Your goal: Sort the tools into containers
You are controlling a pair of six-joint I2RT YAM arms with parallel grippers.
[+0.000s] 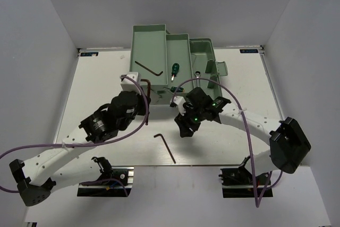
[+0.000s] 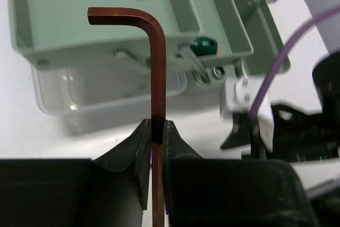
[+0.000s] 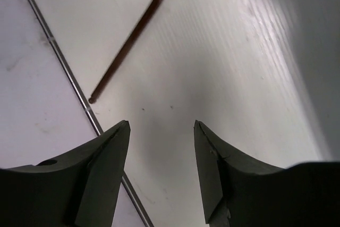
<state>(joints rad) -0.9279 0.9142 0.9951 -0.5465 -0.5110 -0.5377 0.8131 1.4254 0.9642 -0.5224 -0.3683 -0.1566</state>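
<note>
White walls close in a white table (image 1: 95, 131) in the top view, with the pale-green toolbox (image 1: 204, 51) folded open at its far edge. Its left tray (image 1: 151, 43) holds one stored hex key (image 1: 150, 69), and the middle tray (image 1: 179, 49) holds a green-handled screwdriver (image 1: 174, 70). A loose hex key (image 1: 168, 149) lies on the table near the arms' bases, well apart from the toolbox.

From the left wrist, the left end effector (image 2: 155, 128) is clamped tight on the long leg of a gripped hex key (image 2: 157, 73). The key's bent end points toward the toolbox, near the front of the left tray.

From the right wrist, the right end effector (image 3: 162, 131) has its jaws apart with nothing between them. It hangs over bare table, the loose hex key just ahead.

By my reading, at least four tools are sorted, one is in hand and one waits on the table. I can pick out a ring wrench and a second screwdriver in the toolbox, but not the rod with any certainty.
</note>
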